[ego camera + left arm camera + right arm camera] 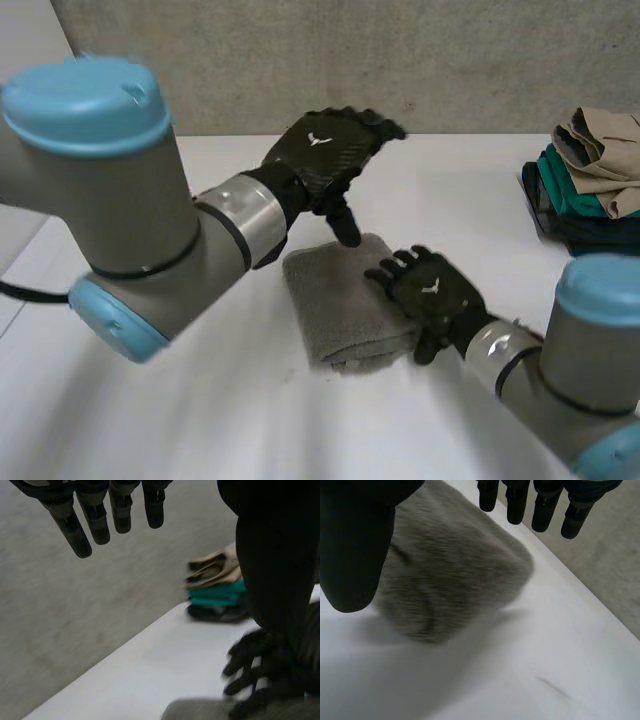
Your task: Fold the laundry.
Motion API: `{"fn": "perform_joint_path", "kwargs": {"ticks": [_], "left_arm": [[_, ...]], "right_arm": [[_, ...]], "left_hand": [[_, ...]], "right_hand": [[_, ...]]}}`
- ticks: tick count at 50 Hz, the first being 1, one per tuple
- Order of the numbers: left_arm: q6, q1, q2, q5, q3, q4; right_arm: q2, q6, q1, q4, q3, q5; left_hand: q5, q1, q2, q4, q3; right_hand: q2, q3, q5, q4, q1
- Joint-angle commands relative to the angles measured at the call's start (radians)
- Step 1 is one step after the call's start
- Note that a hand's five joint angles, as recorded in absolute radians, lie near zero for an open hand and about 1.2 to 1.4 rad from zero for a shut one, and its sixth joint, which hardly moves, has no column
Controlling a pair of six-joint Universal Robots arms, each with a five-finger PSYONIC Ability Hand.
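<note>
One grey towel (340,300) lies near the middle of the white table (200,420), folded into a thick, roughly rectangular bundle. Its pile is fuzzy and matted. Its end toward the table's near edge is rounded and bulging, with soft creases where the layers roll under. The end toward the far edge lies flatter.

The right hand (432,290) is moving at the side of the towel that faces the table's right edge. Its fingers are spread and straight and grasp nothing. In the right wrist view its fingertips (517,500) hang straight beyond the cloth's edge and the thumb stands apart from them, so the hand is open.

The left hand (325,150) hovers in the air above the towel's far end, clear of the cloth. Its thumb points down toward the cloth, and whether the tip touches it cannot be told. In the left wrist view its fingers (95,522) are extended and loose with nothing between them, so this hand is open too.

A stack of folded clothes (590,175) sits at the table's far right edge, well apart from the towel. It has beige pieces on top, teal beneath and dark cloth at the bottom.
</note>
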Motion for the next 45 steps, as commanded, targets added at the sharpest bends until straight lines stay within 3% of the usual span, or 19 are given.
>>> {"fn": "perform_joint_path", "kwargs": {"ticks": [1, 12, 21, 27, 28, 29, 31, 43, 45], "left_arm": [[-0.002, 0.016, -0.017, 0.16, 0.056, -0.064], [-0.002, 0.014, -0.03, 0.156, 0.051, -0.061], [-0.006, 0.016, -0.034, 0.156, 0.045, -0.061], [-0.008, 0.016, -0.036, 0.154, 0.039, -0.061], [-0.008, 0.016, -0.036, 0.154, 0.039, -0.063], [-0.008, 0.016, -0.036, 0.154, 0.039, -0.063], [-0.008, 0.017, -0.036, 0.154, 0.038, -0.064], [-0.009, 0.053, -0.017, 0.153, 0.035, -0.063], [-0.008, 0.054, -0.017, 0.153, 0.028, -0.064]], "right_arm": [[0.071, -0.011, 0.049, -0.111, 0.036, -0.015], [0.149, -0.014, 0.053, -0.289, -0.021, -0.007], [0.197, -0.011, 0.066, -0.291, -0.094, -0.009], [0.231, -0.006, 0.066, -0.291, -0.147, -0.02], [0.237, -0.006, 0.066, -0.291, -0.156, -0.018], [0.248, 0.0, 0.066, -0.288, -0.174, -0.016], [0.254, 0.001, 0.066, -0.288, -0.188, -0.016], [0.237, 0.003, 0.052, -0.213, -0.318, -0.003], [0.24, 0.003, 0.049, -0.144, -0.331, -0.004]], "left_hand": [[0.005, 0.027, 0.023, 0.03, 0.018], [-0.004, 0.018, 0.014, 0.021, 0.009], [-0.004, 0.018, 0.014, 0.021, 0.009], [-0.004, 0.018, 0.014, 0.021, 0.009], [-0.004, 0.018, 0.014, 0.021, 0.009], [-0.004, 0.018, 0.014, 0.021, 0.009], [-0.004, 0.018, 0.014, 0.021, 0.009], [-0.001, 0.021, 0.017, 0.024, 0.012], [-0.004, 0.019, 0.014, 0.021, 0.009]], "right_hand": [[-0.012, -0.038, -0.049, -0.042, 0.016], [0.069, 0.043, 0.032, 0.039, 0.096], [0.151, 0.125, 0.114, 0.121, 0.178], [0.626, 0.6, 0.589, 0.596, 0.653], [0.737, 0.711, 0.7, 0.707, 0.765], [1.014, 0.988, 0.977, 0.984, 1.042], [1.209, 1.183, 1.172, 1.179, 1.237], [1.21, 1.184, 1.173, 1.18, 1.237], [0.823, 0.796, 0.785, 0.792, 0.85]]}}
